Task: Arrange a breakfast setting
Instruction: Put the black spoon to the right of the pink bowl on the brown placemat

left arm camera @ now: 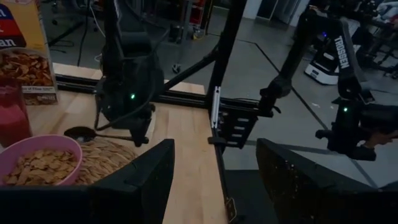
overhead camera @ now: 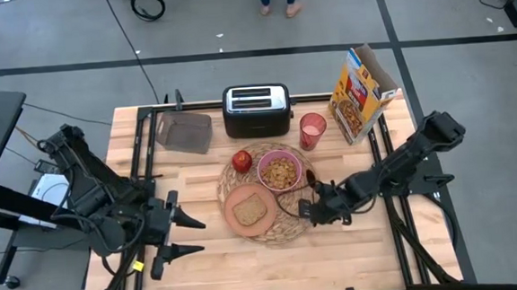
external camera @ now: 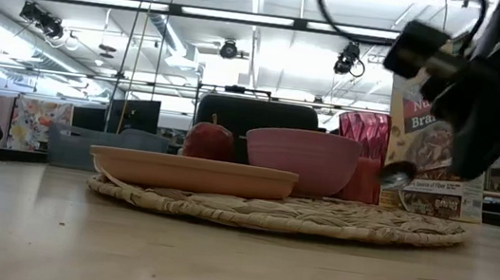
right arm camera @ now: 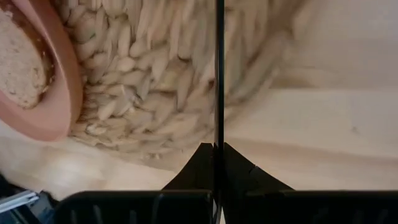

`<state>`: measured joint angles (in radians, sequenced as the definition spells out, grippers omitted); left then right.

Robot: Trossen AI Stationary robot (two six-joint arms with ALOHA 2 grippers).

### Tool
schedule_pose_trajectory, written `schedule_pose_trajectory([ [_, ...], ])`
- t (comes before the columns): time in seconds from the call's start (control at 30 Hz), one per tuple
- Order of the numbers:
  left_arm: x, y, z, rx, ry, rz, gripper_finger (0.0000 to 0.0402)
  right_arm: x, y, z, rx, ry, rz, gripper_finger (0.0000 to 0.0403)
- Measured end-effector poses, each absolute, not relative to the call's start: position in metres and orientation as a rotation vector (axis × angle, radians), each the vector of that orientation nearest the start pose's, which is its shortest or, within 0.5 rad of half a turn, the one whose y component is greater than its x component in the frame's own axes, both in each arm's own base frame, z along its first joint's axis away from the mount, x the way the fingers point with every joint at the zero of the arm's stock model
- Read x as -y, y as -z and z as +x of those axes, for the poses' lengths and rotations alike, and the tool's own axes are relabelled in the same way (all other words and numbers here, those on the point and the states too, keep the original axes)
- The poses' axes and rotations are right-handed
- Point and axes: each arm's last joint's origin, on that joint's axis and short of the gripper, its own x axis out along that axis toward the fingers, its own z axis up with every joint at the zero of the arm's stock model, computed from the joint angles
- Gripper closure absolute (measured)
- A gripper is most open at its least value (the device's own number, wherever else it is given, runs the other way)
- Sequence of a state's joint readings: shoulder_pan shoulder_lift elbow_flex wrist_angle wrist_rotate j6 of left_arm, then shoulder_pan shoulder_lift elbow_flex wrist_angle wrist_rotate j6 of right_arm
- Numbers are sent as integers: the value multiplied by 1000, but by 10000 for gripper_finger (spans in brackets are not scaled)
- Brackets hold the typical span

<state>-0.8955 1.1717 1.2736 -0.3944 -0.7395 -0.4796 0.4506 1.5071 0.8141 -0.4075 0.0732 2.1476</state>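
Right gripper (overhead camera: pixel 314 212): fingers clamped on metal spoon (right arm camera: pixel 219 74), handle roughly level, bowl-end ahead beside pink bowl (overhead camera: pixel 280 170), over woven placemat (overhead camera: pixel 292 222), for laying alongside.

You've got a pale blond wood table (overhead camera: pixel 212 265) with visible plank stripes. The round placemat (overhead camera: pixel 292 224) is straw-beige with a coiled woven pattern. The plate (overhead camera: pixel 235 199) is salmon-tan, the toast slice (overhead camera: pixel 251 211) on it golden brown with a darker crust. The bowl (overhead camera: pixel 278 158) is pink, filled with tan cereal. The apple (overhead camera: pixel 241 160) is red. The cup (overhead camera: pixel 312 130) is translucent pinkish-red. The toaster (overhead camera: pixel 256 110) is black with a silver top. The cereal box (overhead camera: pixel 361 94) is yellow with red and blue print. The tray (overhead camera: pixel 184 131) is grey. You see both arms black, the spoon (right arm camera: pixel 219 74) a dark thin line.
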Motion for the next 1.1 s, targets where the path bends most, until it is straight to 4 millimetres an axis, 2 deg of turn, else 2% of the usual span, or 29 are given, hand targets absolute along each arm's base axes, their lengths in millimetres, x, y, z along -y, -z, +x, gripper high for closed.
schedule_pose_trajectory([
  [0.23,175,-406,166,-231,103,-263,171,-97,-157,262,-939,839,1585,393],
  [0.43,176,-406,166,-227,104,-268,171,-83,-156,263,-980,867,1562,382],
  [0.63,176,-406,166,-225,104,-270,171,-77,-156,265,-1006,848,1562,380],
  [0.77,176,-408,166,-215,106,-280,171,-76,-154,262,-1017,898,1560,374],
  [1.1,176,-410,166,-200,110,-295,171,-75,-151,259,-1048,891,1531,316],
])
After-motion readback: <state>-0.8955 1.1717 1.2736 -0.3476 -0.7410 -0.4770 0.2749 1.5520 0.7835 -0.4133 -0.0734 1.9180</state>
